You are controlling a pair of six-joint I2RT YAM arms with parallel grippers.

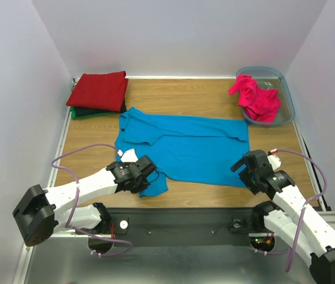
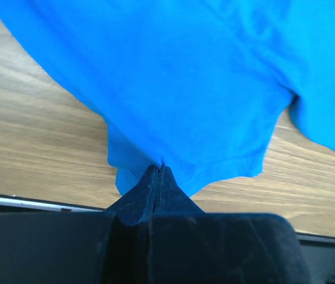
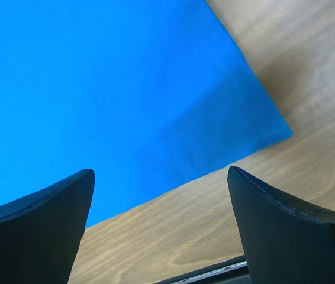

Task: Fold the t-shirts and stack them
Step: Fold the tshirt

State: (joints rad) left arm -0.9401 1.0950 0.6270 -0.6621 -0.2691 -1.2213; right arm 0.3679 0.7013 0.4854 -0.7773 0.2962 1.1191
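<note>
Blue shirt lies spread flat in the middle of the wooden table, collar end to the left. Left gripper: fingers pressed together, clamped on the edge of the near sleeve. Right gripper: hovers over the shirt's near-right corner, fingers wide apart, holding nothing. Far-left corner: a folded dark red shirt on top of a black shirt and a green shirt. Far right: a pink shirt crumpled in a plastic bin.

A translucent blue-grey plastic bin sits at the far right corner of the wooden table.
</note>
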